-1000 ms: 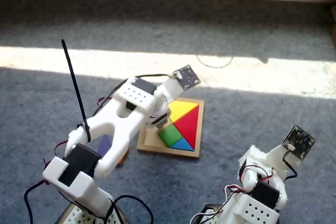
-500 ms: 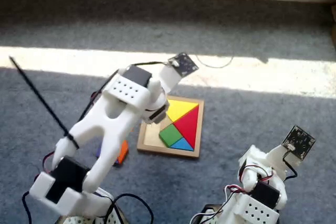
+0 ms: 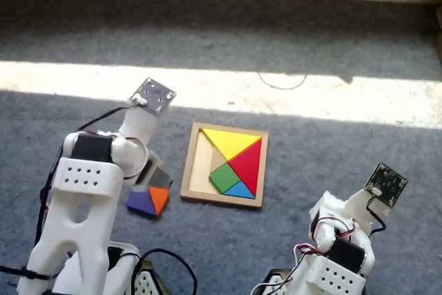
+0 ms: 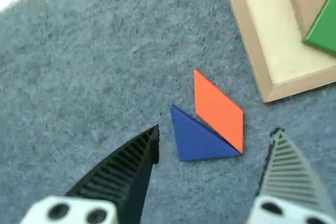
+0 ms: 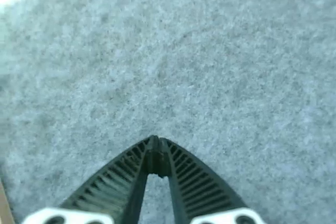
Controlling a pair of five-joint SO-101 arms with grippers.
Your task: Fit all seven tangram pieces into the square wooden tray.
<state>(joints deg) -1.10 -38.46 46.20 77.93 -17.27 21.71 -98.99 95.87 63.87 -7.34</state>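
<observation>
While I look down through the left wrist camera, I see my left gripper (image 4: pixel 216 131) spread wide and holding nothing. Its black finger (image 4: pixel 131 166) and pale finger (image 4: pixel 286 169) stand either side of two loose pieces on the grey carpet (image 4: pixel 94 51). The dark blue triangle (image 4: pixel 199 141) lies between the fingertips. The orange parallelogram (image 4: pixel 219 109) touches it along one edge, on the side toward the wooden tray (image 4: pixel 262 61). Both pieces lie flat, near the tray's corner but apart from its rim. I cannot tell whether the fingertips touch the carpet.

From the high camera, my left arm (image 3: pixel 86 170) stands over that spot, and the two loose pieces show just beside it. The tray lies flat on the carpet between my two arms. Inside it I count a yellow triangle (image 3: pixel 231 143), a red triangle (image 3: pixel 247 162), a green square (image 3: pixel 223 177) and a light blue triangle (image 3: pixel 240 189), packed against each other toward the far side from the left arm. A brownish piece (image 3: pixel 217 159) sits against the green and yellow ones. A bare strip of tray floor runs along the side nearest the loose pieces.

My right arm (image 3: pixel 342 243) sits well apart from the tray. The right gripper (image 5: pixel 153 153) is closed, its tips meeting, with nothing between them, over bare carpet.
</observation>
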